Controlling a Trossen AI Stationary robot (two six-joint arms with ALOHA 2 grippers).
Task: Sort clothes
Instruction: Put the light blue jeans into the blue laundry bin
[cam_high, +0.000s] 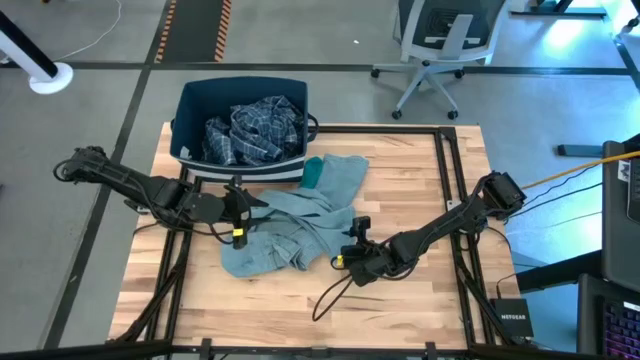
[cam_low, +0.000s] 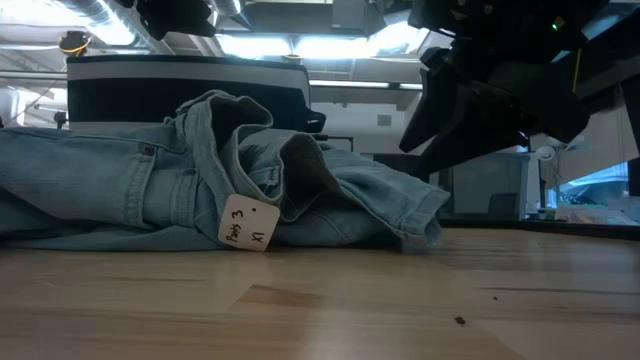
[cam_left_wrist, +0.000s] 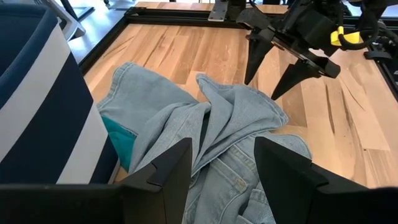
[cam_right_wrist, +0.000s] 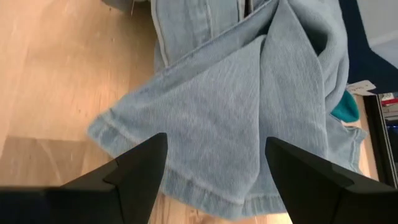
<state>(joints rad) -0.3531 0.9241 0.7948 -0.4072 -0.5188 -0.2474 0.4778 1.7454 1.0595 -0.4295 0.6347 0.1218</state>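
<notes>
A pair of light blue jeans (cam_high: 300, 225) lies crumpled on the wooden table, with a paper tag (cam_low: 248, 222) on it. A teal piece (cam_high: 313, 172) lies under the jeans' far end, beside the bin. The blue-white plaid shirt (cam_high: 255, 130) lies inside the dark blue bin (cam_high: 190, 110). My left gripper (cam_high: 258, 207) is open at the jeans' left side, its fingers (cam_left_wrist: 168, 171) above the cloth. My right gripper (cam_high: 342, 260) is open at the jeans' near right end, over a leg hem (cam_right_wrist: 205, 186). It also shows in the left wrist view (cam_left_wrist: 270, 71) and the low view (cam_low: 470, 100), clear above the jeans.
The bin stands at the table's far edge, left of centre, its striped wall (cam_left_wrist: 43, 124) close to my left gripper. Bare wood (cam_high: 430, 170) lies to the right of the jeans and along the near edge. An office chair (cam_high: 440, 50) stands on the floor beyond the table.
</notes>
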